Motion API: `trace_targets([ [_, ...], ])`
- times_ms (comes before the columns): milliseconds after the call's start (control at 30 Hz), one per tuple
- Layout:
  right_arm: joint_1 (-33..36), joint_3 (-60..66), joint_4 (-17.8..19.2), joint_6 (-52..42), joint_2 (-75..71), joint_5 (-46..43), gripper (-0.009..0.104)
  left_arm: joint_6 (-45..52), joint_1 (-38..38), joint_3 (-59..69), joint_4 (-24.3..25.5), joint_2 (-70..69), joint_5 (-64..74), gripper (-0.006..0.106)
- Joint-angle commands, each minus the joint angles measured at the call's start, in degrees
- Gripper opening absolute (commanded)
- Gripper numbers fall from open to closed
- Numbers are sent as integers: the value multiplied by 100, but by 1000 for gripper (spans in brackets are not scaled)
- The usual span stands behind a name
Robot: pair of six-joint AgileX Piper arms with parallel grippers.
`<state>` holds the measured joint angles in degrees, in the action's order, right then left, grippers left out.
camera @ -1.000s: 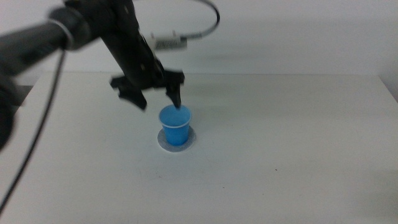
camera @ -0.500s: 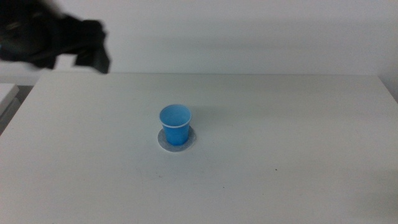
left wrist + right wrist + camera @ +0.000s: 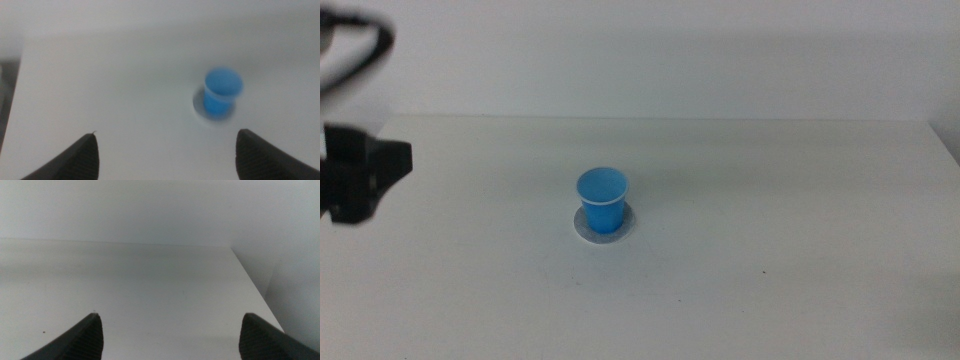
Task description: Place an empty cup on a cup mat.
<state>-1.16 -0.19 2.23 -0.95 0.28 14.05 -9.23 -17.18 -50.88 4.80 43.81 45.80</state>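
Observation:
The small bright blue cup [image 3: 602, 199] stands upright on the round grey cup mat [image 3: 585, 228] near the middle of the white table. It also shows, blurred, in the left wrist view [image 3: 222, 92] on the mat [image 3: 198, 102]. My left gripper [image 3: 365, 182] is at the far left edge of the middle view, well away from the cup. In its wrist view its jaws stand wide apart and empty [image 3: 167, 149]. My right gripper [image 3: 172, 330] is out of the middle view; its wrist view shows open, empty jaws over bare table.
The white table [image 3: 770, 220] has its far edge against a pale wall. In the right wrist view the table's side edge [image 3: 252, 282] runs close by.
My left gripper has pulled back from above the cup to the far left edge of the table. The cup stays on the mat.

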Motion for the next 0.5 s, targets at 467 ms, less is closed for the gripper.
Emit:
trace_targets([
  [467, 12, 19, 39, -23, -28, -38, 93, -3, 1588, 4799, -628, -3979, -3486, 94],
])
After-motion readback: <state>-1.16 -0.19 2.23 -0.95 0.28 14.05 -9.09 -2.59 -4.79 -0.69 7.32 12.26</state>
